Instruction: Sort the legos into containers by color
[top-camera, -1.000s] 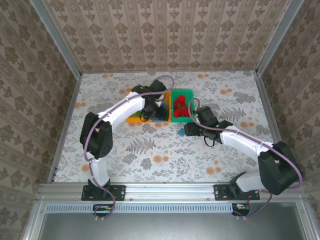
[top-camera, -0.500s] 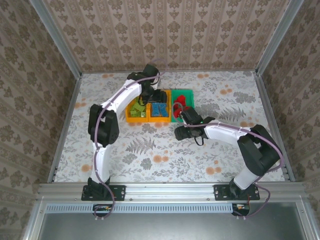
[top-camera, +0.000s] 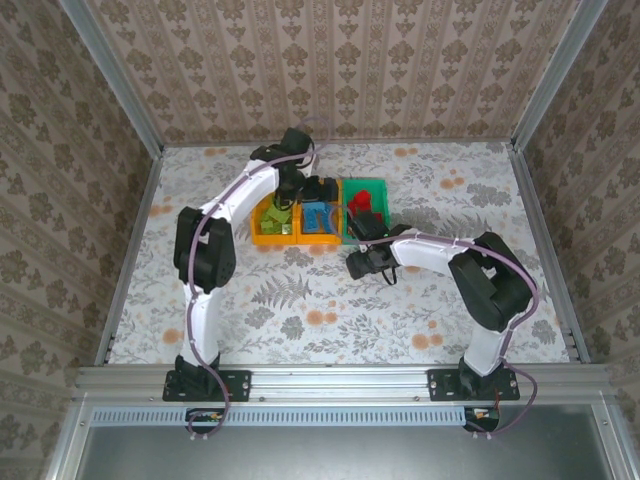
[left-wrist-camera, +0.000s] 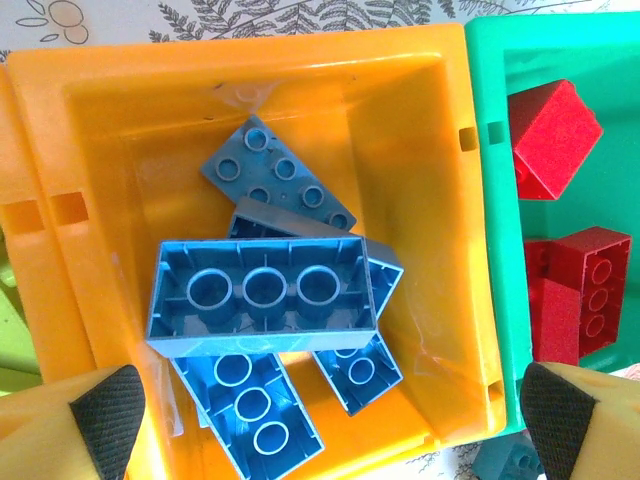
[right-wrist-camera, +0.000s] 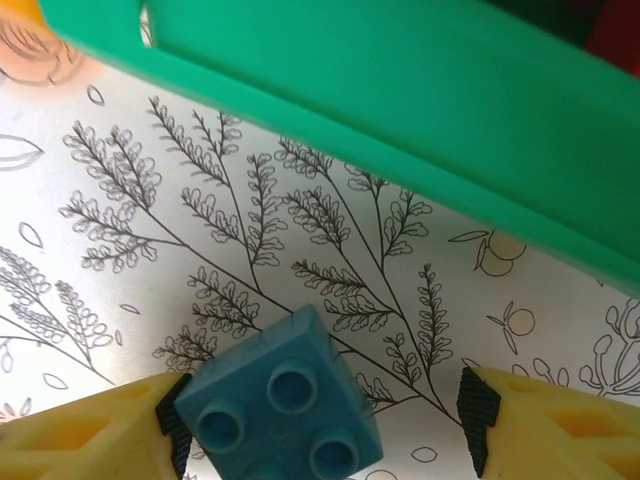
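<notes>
The left arm has swung toward 12 o'clock, and the left tool now hangs wide open over the orange bin. The right tool has slid toward 9 o'clock and now straddles the blue brick on the table, at 6 o'clock of the green bin.

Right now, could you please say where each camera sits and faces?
Top external: above and behind the bases, looking down on the table; left arm and right arm show.
Left wrist: above the orange bin of blue bricks, looking down; left fingertips at bottom corners.
Right wrist: low, facing the green bin side-on; right fingertips flank a blue brick.
Shared: the green bin.
</notes>
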